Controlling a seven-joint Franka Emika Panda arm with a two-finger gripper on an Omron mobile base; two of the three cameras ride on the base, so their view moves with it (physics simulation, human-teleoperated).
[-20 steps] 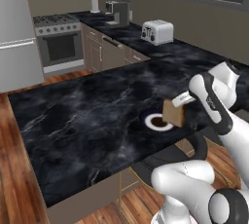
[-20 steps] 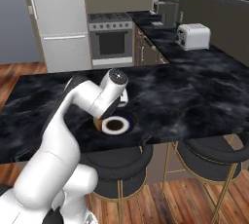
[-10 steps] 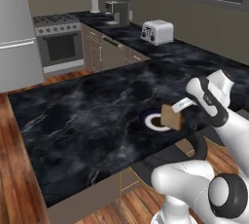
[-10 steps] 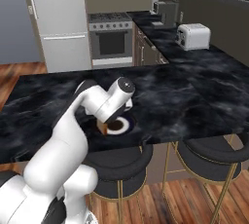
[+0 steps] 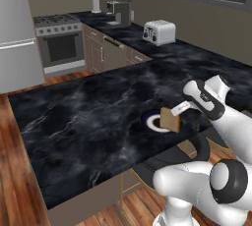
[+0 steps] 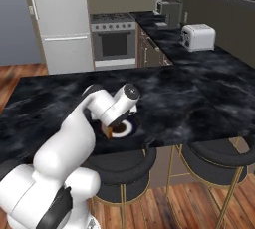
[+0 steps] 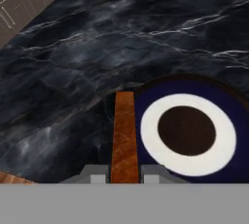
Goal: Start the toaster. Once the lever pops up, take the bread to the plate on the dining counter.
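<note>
My gripper [image 5: 179, 109] is shut on the bread [image 5: 170, 120], a tan-brown slice held upright on edge. The slice hangs just over the near right rim of the plate [image 5: 150, 120], which lies on the dining counter [image 5: 83, 117]. In the hand view the bread [image 7: 125, 133] runs edge-on between my two fingertips [image 7: 97, 179]. There its lower end is at the left rim of the dark-blue and white ringed plate [image 7: 148, 121]. From the right base view my hand covers most of the slice over the plate [image 6: 128, 129]. The toaster [image 5: 158, 32] stands far off on the back worktop.
A dark coffee machine [image 5: 119, 12] and a white bottle [image 5: 95, 1] stand on the back worktop beyond the toaster [image 6: 198, 37]. A stove [image 5: 59, 43] and a fridge [image 6: 60, 21] are at the far left. Two bar stools [image 6: 214, 158] stand under the counter's near edge.
My hand has come down and a little left with the bread, bringing the slice closer to the plate. The grip stays shut.
</note>
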